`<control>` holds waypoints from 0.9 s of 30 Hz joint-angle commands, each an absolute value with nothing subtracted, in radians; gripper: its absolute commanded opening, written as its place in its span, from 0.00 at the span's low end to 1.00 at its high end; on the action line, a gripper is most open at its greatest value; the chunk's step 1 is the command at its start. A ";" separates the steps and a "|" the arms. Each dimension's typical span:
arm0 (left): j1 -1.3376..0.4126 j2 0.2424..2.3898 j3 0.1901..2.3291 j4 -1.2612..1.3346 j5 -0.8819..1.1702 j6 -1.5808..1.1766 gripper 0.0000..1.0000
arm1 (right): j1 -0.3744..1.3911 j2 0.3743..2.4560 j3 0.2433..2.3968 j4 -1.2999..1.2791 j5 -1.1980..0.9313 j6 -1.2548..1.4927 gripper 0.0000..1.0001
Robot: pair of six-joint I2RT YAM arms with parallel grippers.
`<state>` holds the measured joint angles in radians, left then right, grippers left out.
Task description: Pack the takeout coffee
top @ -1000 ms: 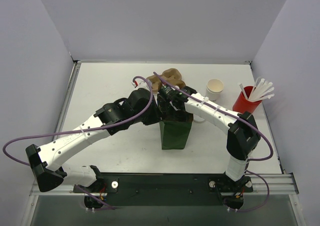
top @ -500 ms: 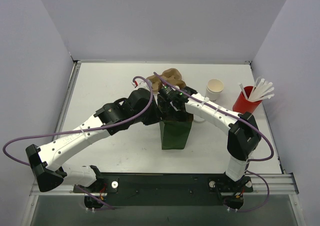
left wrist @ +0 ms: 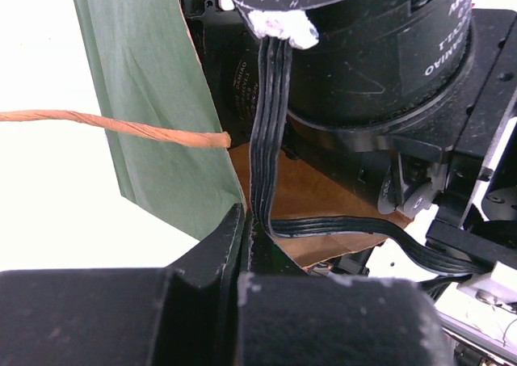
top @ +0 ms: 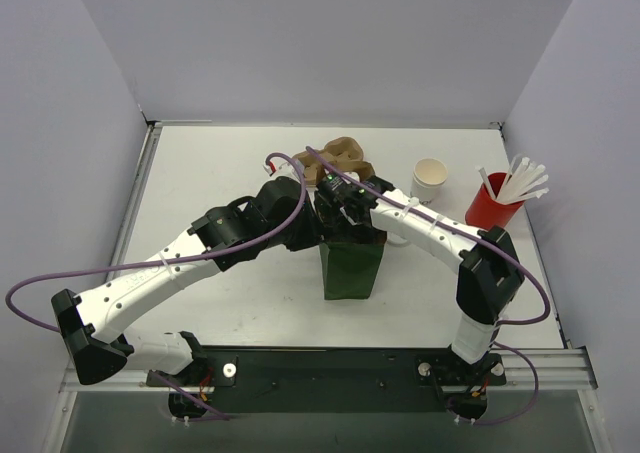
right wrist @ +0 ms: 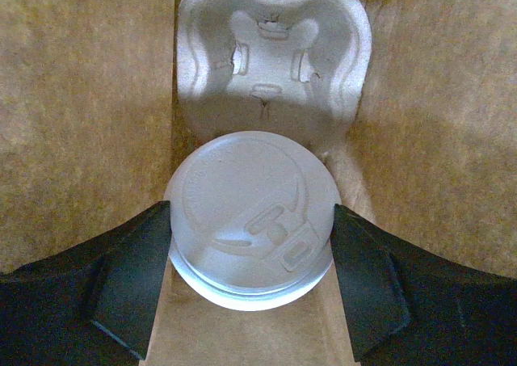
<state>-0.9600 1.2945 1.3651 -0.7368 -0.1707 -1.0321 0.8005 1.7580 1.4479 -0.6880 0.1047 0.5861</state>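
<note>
The takeout coffee, a white cup under a flat round lid, sits low inside the green paper bag, seen from above in the right wrist view. My right gripper reaches down into the bag, and its dark fingers press both sides of the lid. Just beyond the cup lies a white moulded piece. My left gripper is shut on the bag's rim, by its twisted paper handle. In the top view the cup is hidden by the bag and the right wrist.
A brown cup carrier lies behind the bag. A white cup with a tan inside and a red cup of white straws stand at the right. Only my right arm reaches over the bag's mouth.
My right arm has stayed over the bag. The left arm and the bag have stayed put.
</note>
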 commanded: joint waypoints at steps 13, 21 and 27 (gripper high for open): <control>-0.950 1.278 1.362 -0.646 -0.184 -1.035 0.00 | 0.825 1.740 1.413 -0.765 0.195 0.586 0.50; -0.948 1.282 1.364 -0.646 -0.179 -1.035 0.00 | 0.827 1.736 1.399 -0.761 0.206 0.589 0.50; -0.948 1.285 1.364 -0.647 -0.178 -1.035 0.00 | 0.827 1.741 1.397 -0.759 0.193 0.589 0.50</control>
<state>-0.9600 1.2945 1.3540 -0.7246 -0.1684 -1.0351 0.8196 1.7546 1.4330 -0.6712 0.1619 0.5915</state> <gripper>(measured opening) 0.027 0.687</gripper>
